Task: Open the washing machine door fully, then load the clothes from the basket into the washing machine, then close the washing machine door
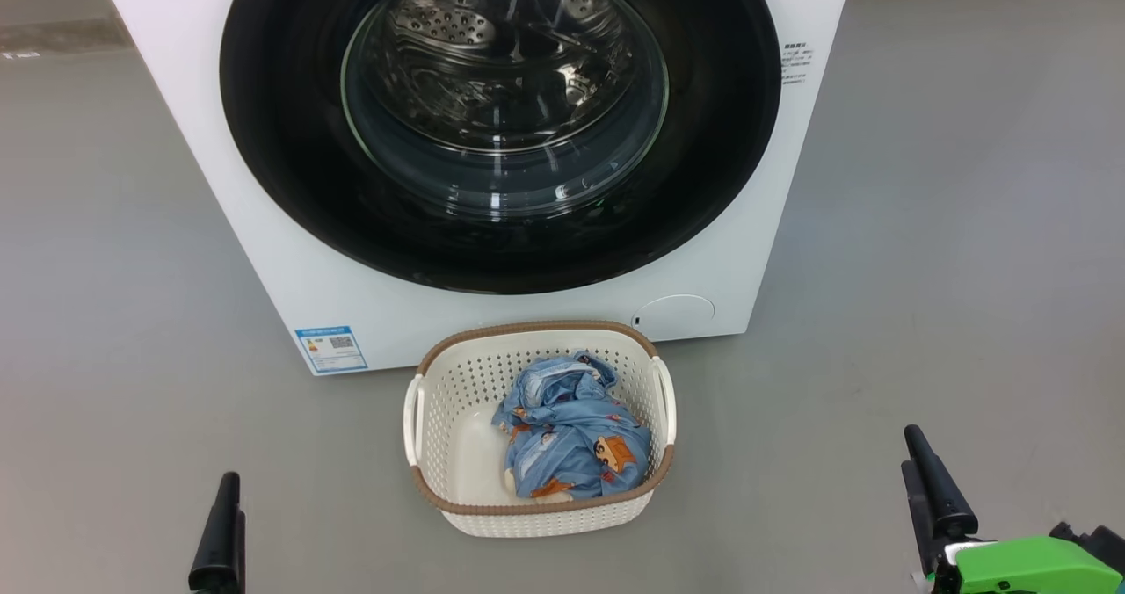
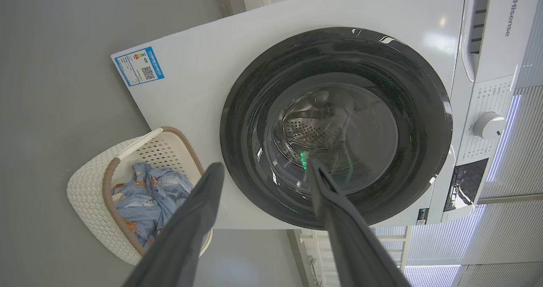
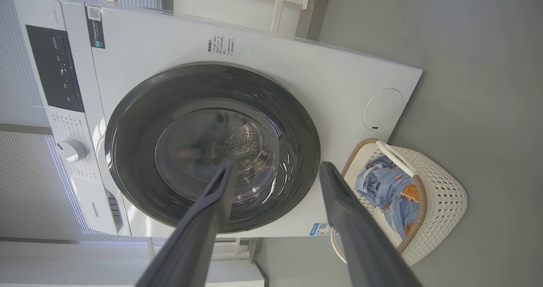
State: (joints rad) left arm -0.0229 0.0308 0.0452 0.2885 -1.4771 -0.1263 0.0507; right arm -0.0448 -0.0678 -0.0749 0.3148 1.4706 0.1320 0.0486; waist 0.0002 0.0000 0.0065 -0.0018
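The washing machine (image 1: 264, 251) stands in front of me, a white box on the grey floor. Its door (image 1: 290, 137) is closed flat against the front, and the steel drum shows through the glass (image 1: 501, 93). Just before the machine sits the basket (image 1: 545, 517), holding the light blue printed clothes (image 1: 571, 436). My left gripper (image 2: 265, 164) is open and empty, low at the left (image 1: 227, 488), back from the basket. My right gripper (image 3: 278, 164) is open and empty too, low at the right (image 1: 914, 453). The basket (image 2: 91, 181) (image 3: 441, 202) lies off to the side in both wrist views.
Grey floor (image 1: 949, 251) surrounds the machine and basket on both sides. A blue label (image 1: 331, 349) and a round cover (image 1: 675, 315) sit low on the machine's front. The control panel's knob (image 2: 488, 125) is at the machine's top.
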